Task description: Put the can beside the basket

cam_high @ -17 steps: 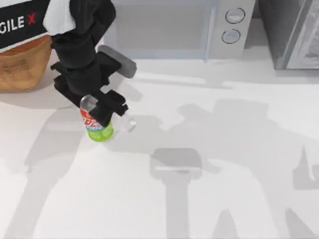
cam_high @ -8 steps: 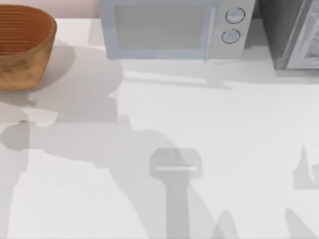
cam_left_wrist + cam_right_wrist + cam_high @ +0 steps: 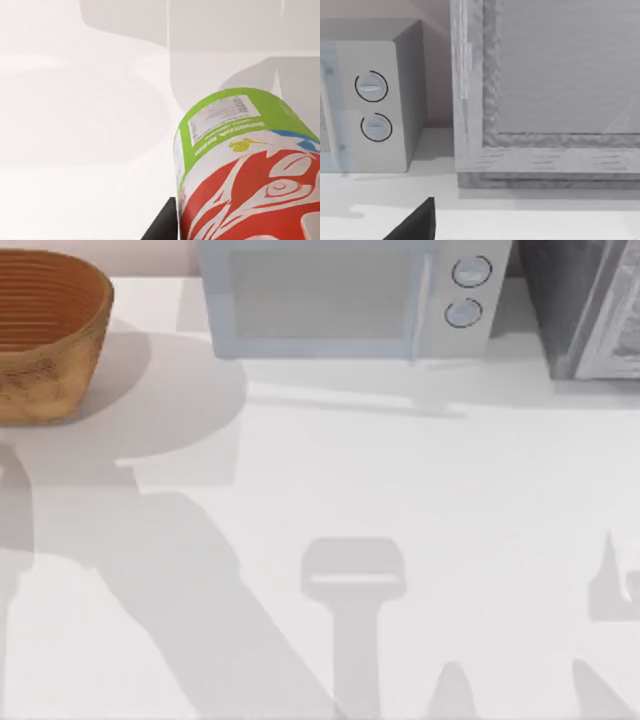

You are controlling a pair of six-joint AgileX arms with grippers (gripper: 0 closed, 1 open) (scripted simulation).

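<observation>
One can point(image 3: 250, 170) is seen close up in the left wrist view, its green lower part pointing away from the camera over the white surface point(image 3: 75, 125). Whether the left tool is clenched on it cannot be told, and the right tool's state cannot be told either. Farther off, the basket point(image 3: 45, 335) stands at the surface's far left corner, with a microwave point(image 3: 350, 300) well apart to its right.

Left gripper point(image 3: 167, 231): a dark finger edge sits at the frame's lower margin in the left wrist view, right against the side of the can point(image 3: 245, 170), which is close in front of the wrist camera. Right gripper point(image 3: 417, 222): one dark finger tip, above the white table, facing the appliances at the back.
</observation>
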